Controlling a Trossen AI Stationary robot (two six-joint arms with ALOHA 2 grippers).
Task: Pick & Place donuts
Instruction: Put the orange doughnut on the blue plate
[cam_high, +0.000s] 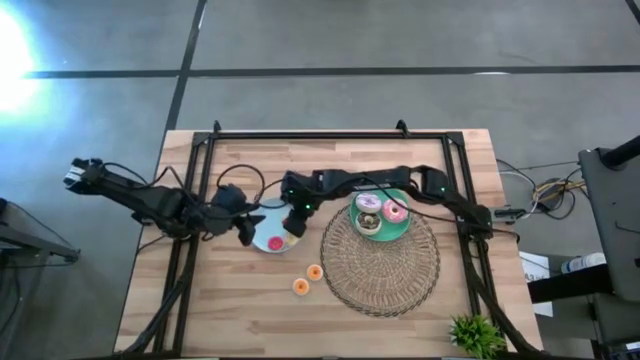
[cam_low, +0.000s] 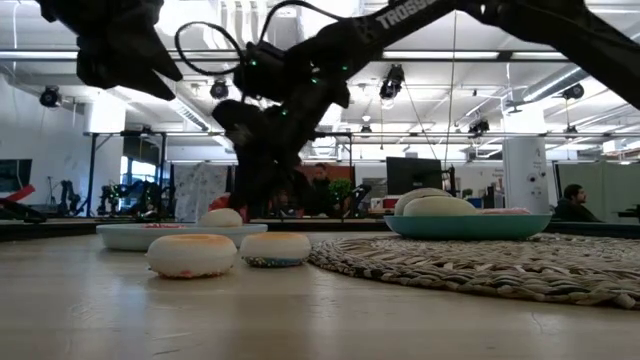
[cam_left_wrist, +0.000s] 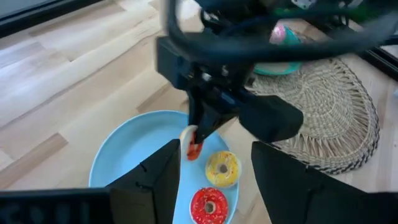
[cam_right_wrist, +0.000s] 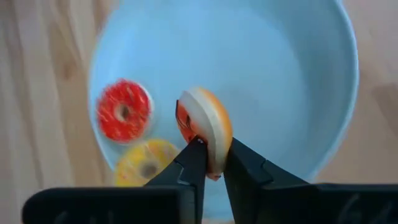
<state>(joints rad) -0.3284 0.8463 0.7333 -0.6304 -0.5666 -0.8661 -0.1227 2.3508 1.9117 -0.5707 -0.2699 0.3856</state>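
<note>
- The right gripper (cam_right_wrist: 210, 163) was over the light-blue plate (cam_right_wrist: 292, 68), and its fingers were clamped on the edge of a small orange donut (cam_right_wrist: 208, 134), which stood on its side between them. The grip was only on the rim, so the donut could turn or slip out before it was placed.
- A red donut (cam_right_wrist: 124, 110) and a yellow donut (cam_right_wrist: 144, 163) already lay on the same plate, close under the held one. If the orange donut fell or rolled after release, it could knock them or roll off the plate's low rim.
- The left gripper (cam_left_wrist: 214, 168) hung just beside the right one above the plate, with its fingers apart and nothing between them. The two arms were very near, so a careless move by either could make them touch.
- Two more small donuts (cam_high: 307, 279) waited on the bare wooden table (cam_high: 200, 310), near the woven placemat (cam_high: 385, 270). A low sweep of an arm could push them away.
- On the teal plate (cam_high: 402, 230) three larger donuts (cam_high: 380, 208) rested under the right arm; its cables could brush them.
</note>
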